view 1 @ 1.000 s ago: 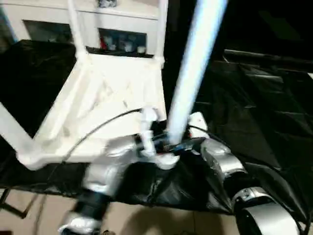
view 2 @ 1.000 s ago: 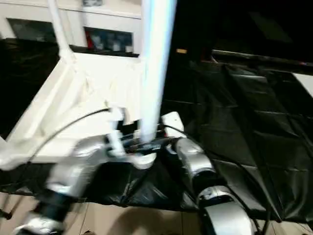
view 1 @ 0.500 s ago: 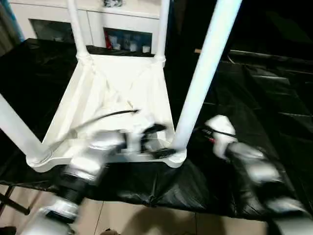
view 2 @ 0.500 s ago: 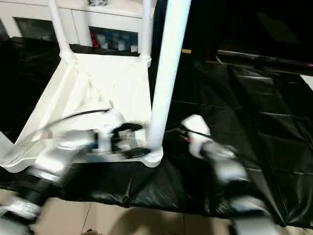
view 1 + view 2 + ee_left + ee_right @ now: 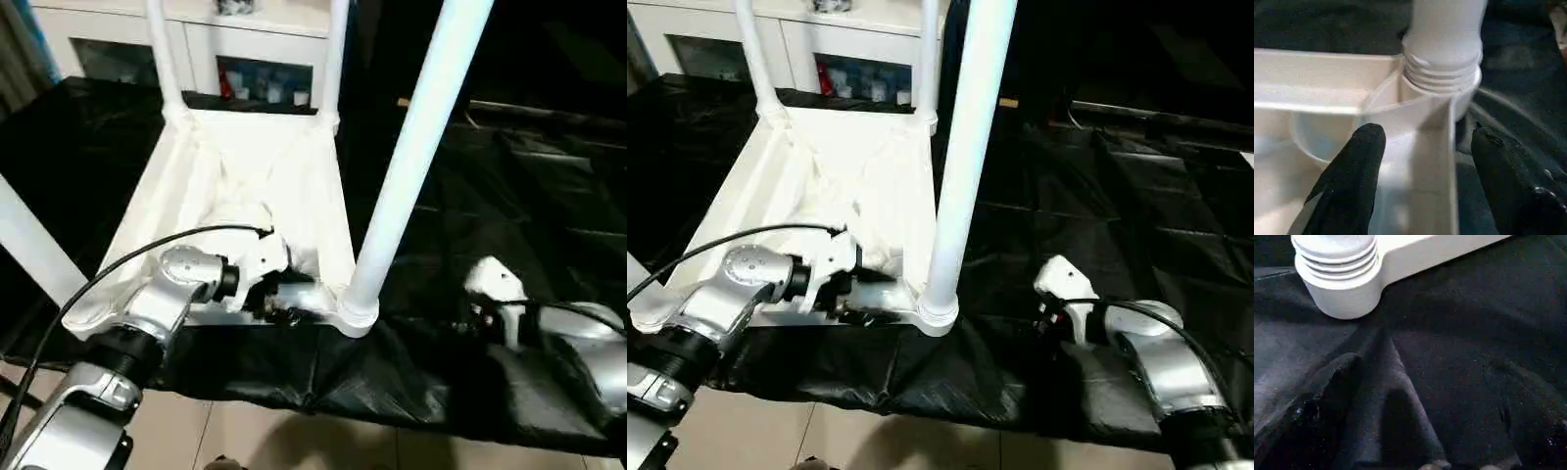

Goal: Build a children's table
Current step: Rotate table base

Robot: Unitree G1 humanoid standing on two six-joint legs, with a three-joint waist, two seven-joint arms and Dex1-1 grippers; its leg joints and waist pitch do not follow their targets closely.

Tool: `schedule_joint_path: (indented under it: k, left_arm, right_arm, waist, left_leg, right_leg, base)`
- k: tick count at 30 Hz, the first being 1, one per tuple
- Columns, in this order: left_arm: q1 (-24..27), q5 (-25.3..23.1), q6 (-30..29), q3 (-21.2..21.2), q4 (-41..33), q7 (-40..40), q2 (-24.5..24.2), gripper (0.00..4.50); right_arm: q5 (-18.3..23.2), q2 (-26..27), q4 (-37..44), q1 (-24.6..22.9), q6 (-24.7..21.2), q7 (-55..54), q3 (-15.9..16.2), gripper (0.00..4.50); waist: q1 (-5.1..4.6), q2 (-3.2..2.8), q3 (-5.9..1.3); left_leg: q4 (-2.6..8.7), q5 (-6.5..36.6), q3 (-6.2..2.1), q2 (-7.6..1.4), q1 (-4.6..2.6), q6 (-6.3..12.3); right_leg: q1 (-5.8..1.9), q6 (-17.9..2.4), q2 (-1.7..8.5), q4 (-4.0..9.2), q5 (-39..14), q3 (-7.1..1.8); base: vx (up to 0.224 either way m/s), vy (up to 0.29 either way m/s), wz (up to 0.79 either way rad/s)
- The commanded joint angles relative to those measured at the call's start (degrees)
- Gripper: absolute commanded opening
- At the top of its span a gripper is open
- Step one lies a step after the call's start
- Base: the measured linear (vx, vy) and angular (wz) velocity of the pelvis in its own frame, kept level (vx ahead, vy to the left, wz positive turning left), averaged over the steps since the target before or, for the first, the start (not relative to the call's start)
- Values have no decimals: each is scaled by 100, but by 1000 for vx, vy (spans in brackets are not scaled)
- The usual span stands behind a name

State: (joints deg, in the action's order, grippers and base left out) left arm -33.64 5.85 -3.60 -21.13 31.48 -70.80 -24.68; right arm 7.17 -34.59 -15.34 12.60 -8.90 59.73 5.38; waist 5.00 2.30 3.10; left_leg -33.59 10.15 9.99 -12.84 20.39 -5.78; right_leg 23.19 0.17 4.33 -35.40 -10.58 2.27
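With the left end effector (image 5: 1422, 191) spread open astride the top's (image 5: 265, 176) rim and the right end effector (image 5: 1400, 431) released, the near leg (image 5: 411, 157) could be knocked askew if bumped.

The table top (image 5: 257, 186) is white plastic, smooth with a soft sheen, its upturned underside crossed by moulded ribs. The near leg (image 5: 416, 137) is a smooth white plastic tube, faintly glossy, ending in a ridged collar (image 5: 1442, 73) of the same plastic. A black cloth (image 5: 1117, 196) covers the worktop, creased and wrinkled, with a slight shine along its folds. The forearms (image 5: 167, 299) are silver metal with a brushed, satin look, and the fingers (image 5: 1349, 181) are matt black, slightly grainy. The floor (image 5: 921, 436) beneath looks like pale, smooth tile.
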Motion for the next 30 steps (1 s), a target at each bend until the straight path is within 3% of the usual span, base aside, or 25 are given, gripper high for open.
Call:
schedule_joint_path:
  k: [1, 10, 30]
  left_arm:
    - [6, -29, -53, -75, -37, -113, -52, 288]
    - [88, -130, -32, -65, -120, -229, -136, 229]
    - [9, -373, 15, -96, 178, -423, -330, 54]
  right_arm:
    - [91, -87, 193, -53, -105, 31, -52, 450]
    - [160, -127, 657, -152, -483, 37, 42, 450]
    - [294, -39, 1129, -169, -927, 114, 179, 450]
  waist:
    - [20, -9, -354]
    - [31, 12, -354]
    - [30, -21, -346]
  left_leg:
    - [388, 1494, 47, -13, -35, 178]
    - [397, 1423, 38, -21, -30, 161]
    - [408, 1503, 29, -16, -35, 74]
  right_leg:
    - [-277, -1248, 255, 440, -1203, -171]
    - [-282, -1186, 261, 426, -1193, -168]
    - [-276, -1145, 268, 440, -1300, -174]
  base:
    - [0, 0, 0]
    - [0, 0, 0]
    - [0, 0, 0]
